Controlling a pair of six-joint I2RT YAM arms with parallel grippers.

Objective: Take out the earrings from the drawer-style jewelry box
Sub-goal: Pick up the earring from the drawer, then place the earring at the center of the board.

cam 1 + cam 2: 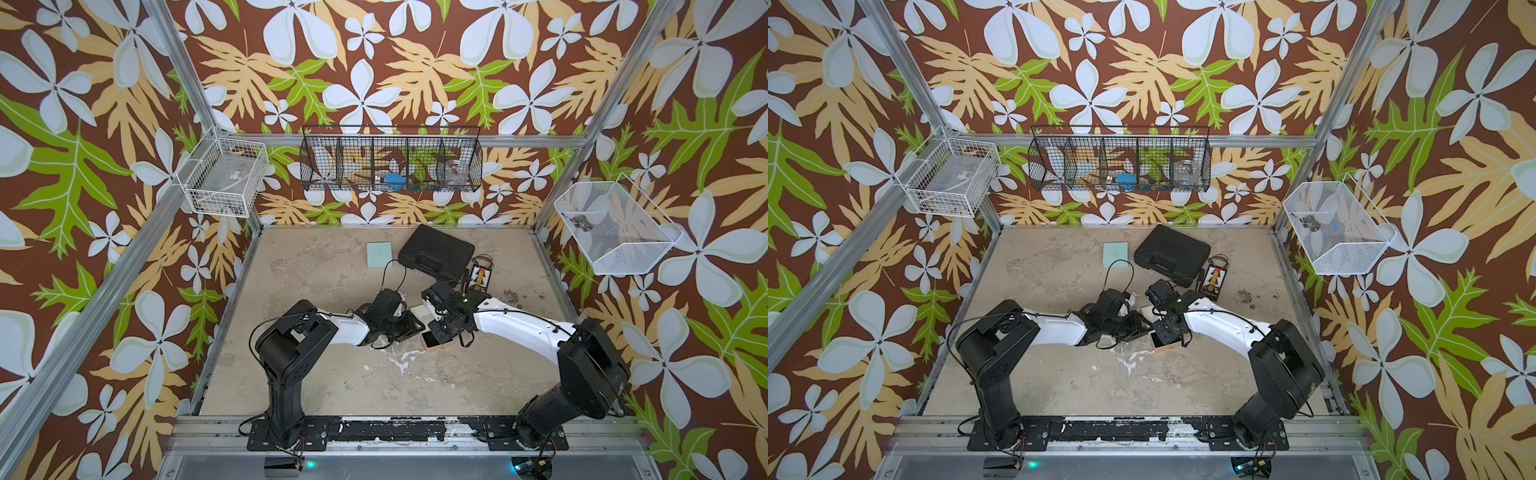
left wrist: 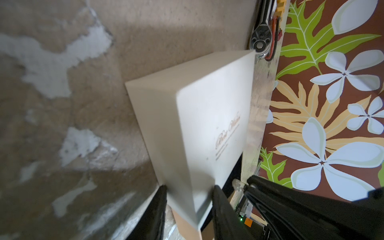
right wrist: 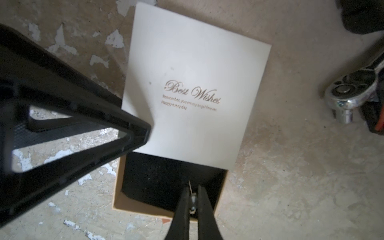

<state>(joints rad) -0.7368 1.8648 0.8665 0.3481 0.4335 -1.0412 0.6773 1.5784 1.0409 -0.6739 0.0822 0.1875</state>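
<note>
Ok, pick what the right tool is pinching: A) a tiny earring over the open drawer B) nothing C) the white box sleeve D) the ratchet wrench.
A: the right tool is shut on an earring, its thin post poking out above the black-lined drawer.

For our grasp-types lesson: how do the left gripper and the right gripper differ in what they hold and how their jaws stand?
The left gripper clamps the white sleeve; the right gripper pinches an earring over the open drawer. The left gripper's jaws stand apart, spanning the sleeve; the right gripper's are almost shut. Both grip something.
</note>
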